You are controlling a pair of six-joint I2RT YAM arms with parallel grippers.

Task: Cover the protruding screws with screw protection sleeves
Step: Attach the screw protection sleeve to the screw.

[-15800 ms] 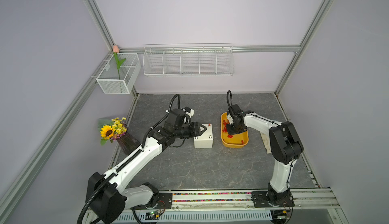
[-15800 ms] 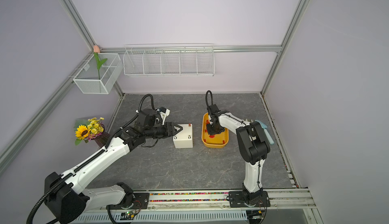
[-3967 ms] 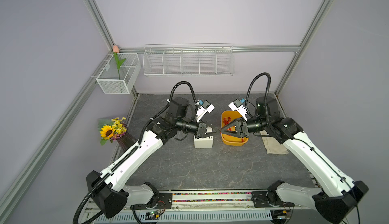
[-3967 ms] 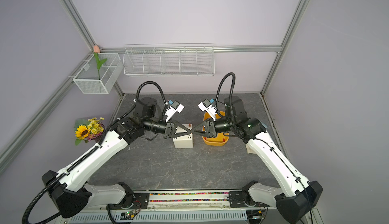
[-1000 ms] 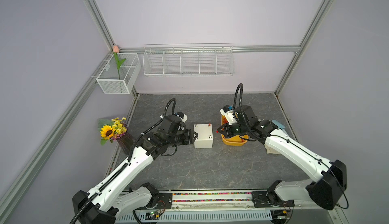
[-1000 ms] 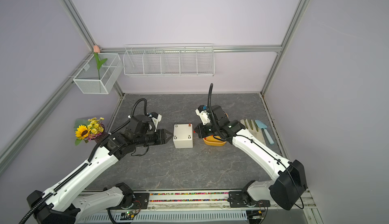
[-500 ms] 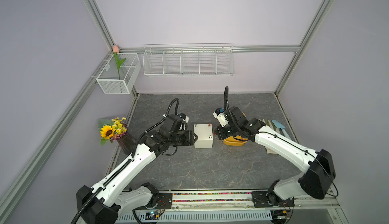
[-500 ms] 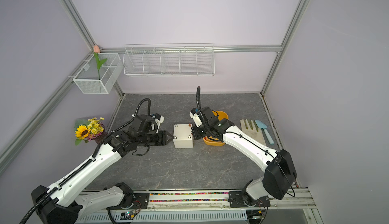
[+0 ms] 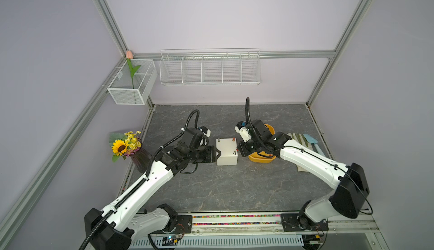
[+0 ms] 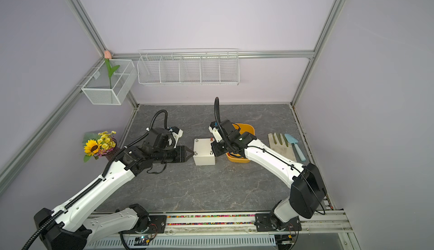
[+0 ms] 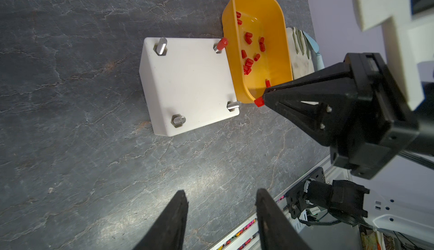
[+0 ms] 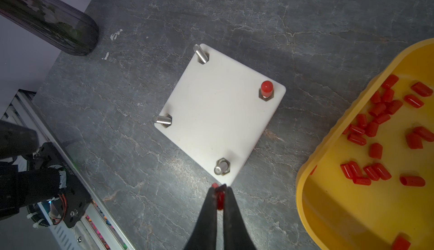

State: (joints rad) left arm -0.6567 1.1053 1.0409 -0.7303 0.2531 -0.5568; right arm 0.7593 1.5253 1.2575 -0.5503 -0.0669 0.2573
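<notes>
screw protection sleeves (image 12: 375,129), small and red, lie loose in the yellow tray (image 12: 328,213): more than twenty, too heaped for an exact count. in both top views the tray sits on the table (image 9: 223,185) just beside the white box (image 9: 226,151), at its 3 o'clock. the box carries four protruding screws (image 12: 162,119): three are bare, and the one at the 1 o'clock corner wears a fitted sleeve (image 12: 267,88). on the wall at 11 o'clock a mesh basket (image 9: 141,82) holds one tulip (image 9: 132,72). at 12 o'clock hangs a wire rack (image 9: 210,69) of five compartments. at the table's 9 o'clock edge one vase (image 9: 138,159) holds a bunch of flowers with one sunflower (image 9: 120,146).

the right end effector (image 12: 220,187) pinches a single sleeve (image 12: 219,201) just beside the bare screw at the box's 5 o'clock corner. the left end effector (image 11: 220,191) stands spread just beside the box's 9 o'clock side; whether it touches the box i cannot tell.

a second ago the right end effector was over the tray's 9 o'clock rim; now it is at the box. four seconds ago both arms met high above the box. the left end effector's place is nearly unchanged over the last second.
</notes>
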